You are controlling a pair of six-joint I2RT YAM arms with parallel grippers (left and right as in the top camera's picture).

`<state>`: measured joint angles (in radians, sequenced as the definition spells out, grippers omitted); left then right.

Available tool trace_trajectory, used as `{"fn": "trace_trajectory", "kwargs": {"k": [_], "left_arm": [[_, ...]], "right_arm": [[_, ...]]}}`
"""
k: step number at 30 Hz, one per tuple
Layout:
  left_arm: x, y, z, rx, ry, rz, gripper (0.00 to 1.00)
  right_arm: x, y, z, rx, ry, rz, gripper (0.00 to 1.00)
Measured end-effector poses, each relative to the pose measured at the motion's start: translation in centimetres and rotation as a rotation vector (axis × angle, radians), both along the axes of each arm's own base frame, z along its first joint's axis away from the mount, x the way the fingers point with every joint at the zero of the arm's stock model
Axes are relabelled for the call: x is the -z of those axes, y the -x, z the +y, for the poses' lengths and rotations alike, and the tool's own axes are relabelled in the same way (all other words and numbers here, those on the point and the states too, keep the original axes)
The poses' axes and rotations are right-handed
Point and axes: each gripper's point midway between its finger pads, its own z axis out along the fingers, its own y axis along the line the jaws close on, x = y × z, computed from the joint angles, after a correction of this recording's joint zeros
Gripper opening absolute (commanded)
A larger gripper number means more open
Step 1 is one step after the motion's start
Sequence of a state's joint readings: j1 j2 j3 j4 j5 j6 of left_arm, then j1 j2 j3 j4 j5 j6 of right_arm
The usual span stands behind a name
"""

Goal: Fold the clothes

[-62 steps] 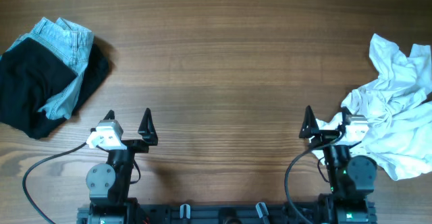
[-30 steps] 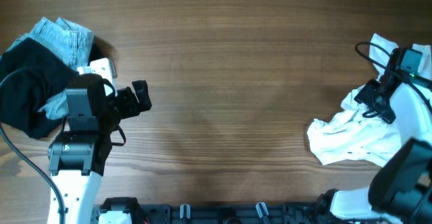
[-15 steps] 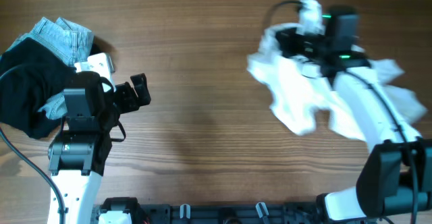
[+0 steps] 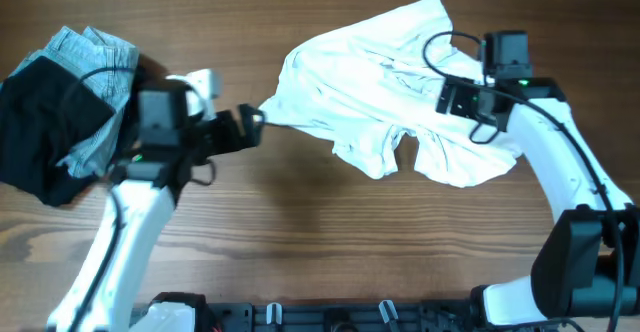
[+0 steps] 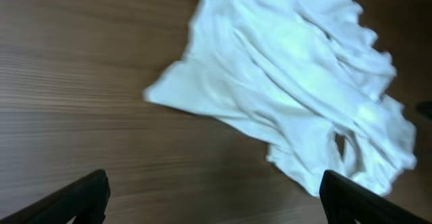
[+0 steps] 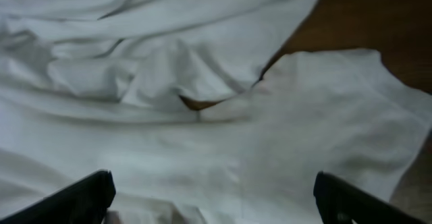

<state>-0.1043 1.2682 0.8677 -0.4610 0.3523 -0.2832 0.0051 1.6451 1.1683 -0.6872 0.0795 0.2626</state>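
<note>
Shirt (image 4: 365,77) now dragged across, stretched just ahead of L gripper (image 4: 248,127), under R gripper (image 4: 457,99), both spread wide, empty.

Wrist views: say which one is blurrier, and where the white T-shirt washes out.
Left wrist view: blurrier; the white T-shirt looks smeared as if by motion, its middle glares to flat white, and the table grain streaks. Right wrist view: a soft close-up, but creases and shadowed folds still read. Overhead view: sharpest, with crisp grain.
</note>
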Motion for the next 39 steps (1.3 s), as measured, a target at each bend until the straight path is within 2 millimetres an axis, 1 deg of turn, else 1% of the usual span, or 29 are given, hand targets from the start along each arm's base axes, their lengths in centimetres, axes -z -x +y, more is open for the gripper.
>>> {"fn": "trace_trajectory", "kwargs": {"k": [2,4,5,7,8,10,11,12,13,14,15,17,19,22,24,25,26,27,28,29,30,31,32,33,34,35,36,37,39], "left_arm": [[1.7,-0.3,-3.1,0.065,0.034,0.042,0.96],[4.2,0.2,-7.0,0.143,0.064,0.111,0.88],[4.7,0.3,-7.9,0.155,0.074,0.123,0.88],[6.4,0.3,-10.9,0.187,0.106,0.154,0.86],[8.1,0.7,-12.8,0.200,0.123,0.198,0.83],[10.2,1.6,-14.7,0.210,0.135,0.258,0.80],[11.1,1.7,-15.8,0.217,0.145,0.266,0.71],[12.2,2.0,-16.7,0.225,0.148,0.283,0.66],[12.6,2.2,-17.2,0.225,0.154,0.293,0.57],[12.8,2.0,-17.9,0.236,0.161,0.278,0.45],[12.9,2.0,-18.4,0.245,0.166,0.267,0.27],[13.6,2.1,-18.8,0.235,0.150,0.265,0.04],[14.1,1.7,-18.3,0.199,0.112,0.252,0.04],[14.4,0.8,-17.4,0.148,0.063,0.220,0.04],[14.7,0.5,-16.4,0.124,0.037,0.224,0.04],[14.6,0.5,-15.4,0.101,0.010,0.238,0.04],[14.4,0.6,-13.6,0.066,-0.027,0.261,0.04],[13.4,0.0,-10.4,0.000,-0.065,0.265,0.04],[11.6,-1.4,-7.4,-0.064,-0.086,0.221,0.04],[9.6,-2.8,-4.3,-0.135,-0.106,0.162,0.04],[6.7,-4.6,-0.2,-0.231,-0.118,0.072,0.04],[4.2,-5.9,3.3,-0.317,-0.118,-0.005,0.11],[1.1,-7.2,7.9,-0.433,-0.106,-0.101,0.45],[-1.0,-7.8,11.5,-0.518,-0.095,-0.160,0.84],[-2.8,-8.0,14.6,-0.583,-0.077,-0.209,1.00],[-3.7,-7.9,16.8,-0.619,-0.045,-0.225,1.00],[-3.4,-7.4,17.4,-0.620,-0.020,-0.204,1.00],[-2.3,-6.6,16.9,-0.598,0.017,-0.138,1.00],[0.4,-4.7,14.2,-0.525,0.092,0.021,1.00]], "right_arm": [[0.3,0.9,-1.1,0.033,-0.001,0.035,1.00],[0.6,1.5,-2.1,0.059,-0.002,0.060,1.00],[0.6,1.6,-2.3,0.064,-0.003,0.064,1.00],[0.7,1.8,-2.3,0.067,-0.003,0.072,1.00],[0.7,1.8,-2.3,0.067,-0.003,0.073,1.00],[0.7,1.9,-2.3,0.067,-0.003,0.076,0.99],[0.7,1.9,-2.3,0.067,-0.003,0.076,1.00],[0.7,1.9,-2.3,0.067,-0.003,0.077,1.00],[0.7,1.9,-2.3,0.067,-0.003,0.076,0.99],[0.7,1.9,-2.3,0.067,-0.003,0.077,1.00],[0.7,1.9,-2.3,0.067,-0.003,0.077,1.00],[0.7,1.9,-2.3,0.068,-0.003,0.077,1.00],[0.8,2.1,-2.3,0.070,-0.005,0.086,1.00],[0.9,2.4,-2.3,0.071,-0.005,0.098,1.00],[0.9,2.7,-2.5,0.082,0.004,0.110,1.00],[1.0,2.9,-2.6,0.089,0.008,0.116,1.00],[1.0,3.2,-2.9,0.104,0.019,0.126,1.00],[1.0,3.3,-3.0,0.110,0.024,0.130,1.00],[1.0,3.4,-3.2,0.119,0.029,0.134,1.00],[1.1,3.5,-3.4,0.126,0.030,0.138,1.00],[1.1,3.6,-3.5,0.135,0.028,0.142,1.00],[1.1,3.7,-3.6,0.137,0.028,0.145,1.00],[1.1,3.8,-3.7,0.141,0.025,0.146,1.00],[1.1,3.8,-3.6,0.142,0.021,0.146,1.00],[1.2,3.8,-3.6,0.140,0.017,0.147,1.00],[1.2,3.8,-3.3,0.135,0.003,0.147,1.00],[1.2,3.7,-3.1,0.130,-0.010,0.147,1.00],[1.2,3.7,-2.8,0.119,-0.021,0.148,1.00],[1.3,3.7,-2.1,0.079,-0.054,0.149,1.00]]}}
